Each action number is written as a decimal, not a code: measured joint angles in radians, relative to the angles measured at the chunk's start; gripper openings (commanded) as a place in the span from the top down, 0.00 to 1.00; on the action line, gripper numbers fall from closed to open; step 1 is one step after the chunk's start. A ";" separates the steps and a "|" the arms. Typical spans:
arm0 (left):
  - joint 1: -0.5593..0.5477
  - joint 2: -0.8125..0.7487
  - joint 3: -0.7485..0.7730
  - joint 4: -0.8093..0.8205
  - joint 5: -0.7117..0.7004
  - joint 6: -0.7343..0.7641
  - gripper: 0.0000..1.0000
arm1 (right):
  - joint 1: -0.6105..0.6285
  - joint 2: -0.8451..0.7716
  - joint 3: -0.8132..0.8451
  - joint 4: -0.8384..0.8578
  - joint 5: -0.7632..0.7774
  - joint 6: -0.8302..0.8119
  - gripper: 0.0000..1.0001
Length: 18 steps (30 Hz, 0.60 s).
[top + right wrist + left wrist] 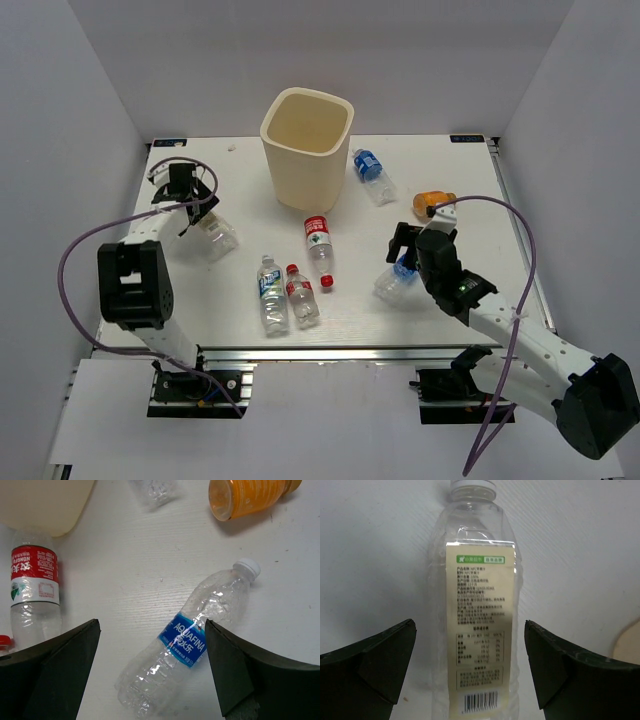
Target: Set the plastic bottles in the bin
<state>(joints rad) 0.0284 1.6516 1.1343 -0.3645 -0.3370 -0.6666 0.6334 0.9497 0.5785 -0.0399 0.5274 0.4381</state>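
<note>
On the counter (225, 310), L pincer (470, 622) gapes astride cream-label bottle (477, 605), R pincer (152, 622) gapes over blue-label bottle (185, 642): prob. light, crushable, slick, so grip mid-label.

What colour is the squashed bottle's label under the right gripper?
The label is blue with white letters, clearest in the right wrist view.

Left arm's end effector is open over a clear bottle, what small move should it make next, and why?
Probably lower the left end effector straight down and close on the clear bottle. The left wrist view shows the bottle lying centred between the open jaws, not yet gripped, and it has to end up in the bin.
</note>
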 measured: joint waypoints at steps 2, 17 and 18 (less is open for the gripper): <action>0.010 0.059 0.024 0.003 0.014 0.001 0.02 | -0.008 -0.004 -0.011 -0.008 -0.008 0.003 0.11; 0.016 0.119 0.149 -0.018 0.068 0.096 0.58 | -0.047 -0.015 -0.030 -0.009 -0.045 0.000 0.11; 0.016 0.109 0.162 -0.020 0.075 0.111 0.61 | -0.049 -0.018 -0.034 -0.010 -0.047 -0.002 0.11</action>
<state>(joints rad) 0.0448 1.7611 1.2961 -0.3843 -0.2619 -0.5556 0.5842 0.9314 0.5442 -0.0494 0.4805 0.4366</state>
